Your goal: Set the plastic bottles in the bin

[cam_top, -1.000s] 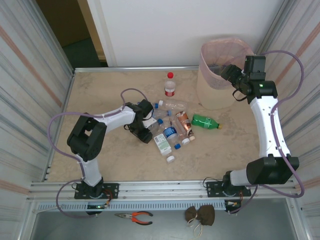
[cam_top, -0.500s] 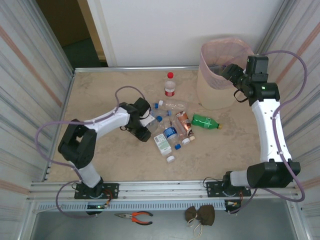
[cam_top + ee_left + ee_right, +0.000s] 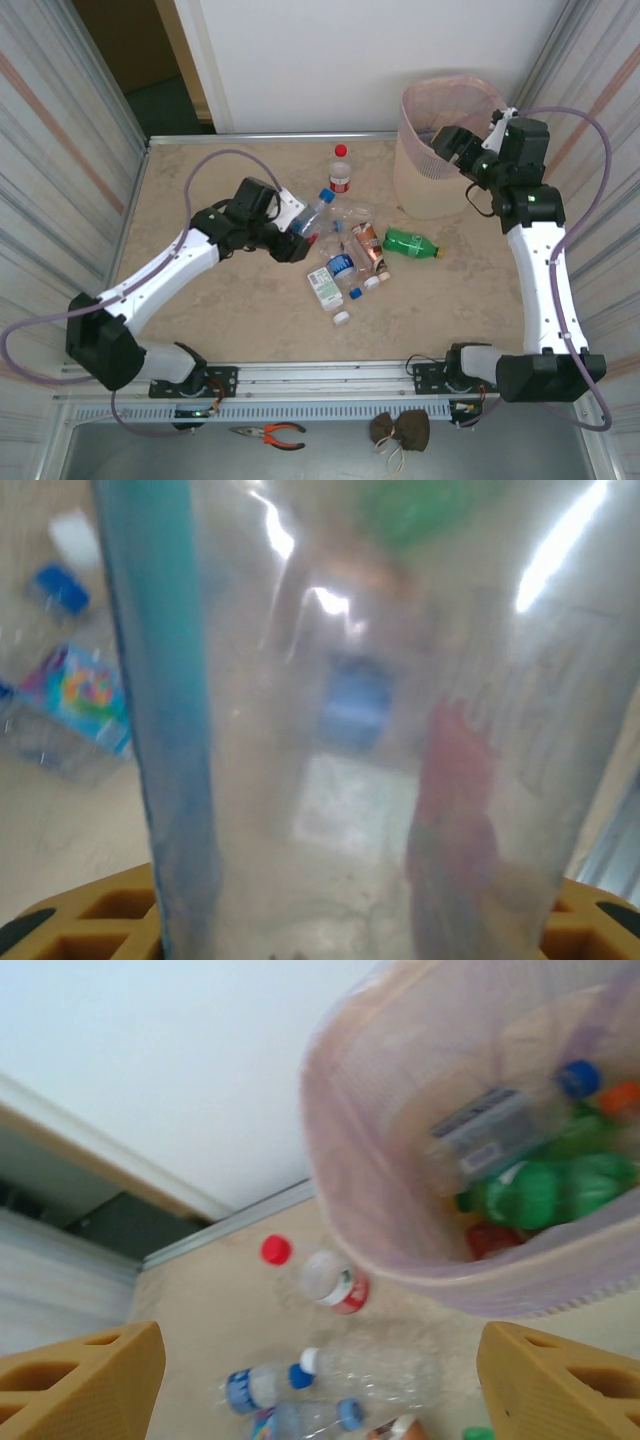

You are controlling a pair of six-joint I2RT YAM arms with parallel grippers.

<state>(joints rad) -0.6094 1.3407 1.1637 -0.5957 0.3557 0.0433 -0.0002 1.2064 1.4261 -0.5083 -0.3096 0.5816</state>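
My left gripper (image 3: 303, 231) is shut on a clear bottle (image 3: 313, 210) with a blue cap, held well above the table at the left of the pile. In the left wrist view that bottle (image 3: 350, 730) fills the space between the yellow fingers (image 3: 90, 920). Several plastic bottles lie in the pile, among them a green one (image 3: 410, 243), a clear crushed one (image 3: 352, 212) and a red-capped one (image 3: 341, 170) standing behind. My right gripper (image 3: 450, 148) hangs open and empty at the rim of the beige bin (image 3: 425, 190). Inside the pink-lined bin (image 3: 400, 1210) lie green bottles (image 3: 545, 1190) and a clear one (image 3: 490, 1140).
Corrugated metal walls close in the table on both sides. A loose white cap (image 3: 341, 318) lies in front of the pile. Pliers (image 3: 270, 433) and a brown pouch (image 3: 400, 430) rest below the front rail.
My left arm has stretched out and raised the clear bottle off the pile, toward the back. My right gripper has shifted slightly at the bin's rim, still open.
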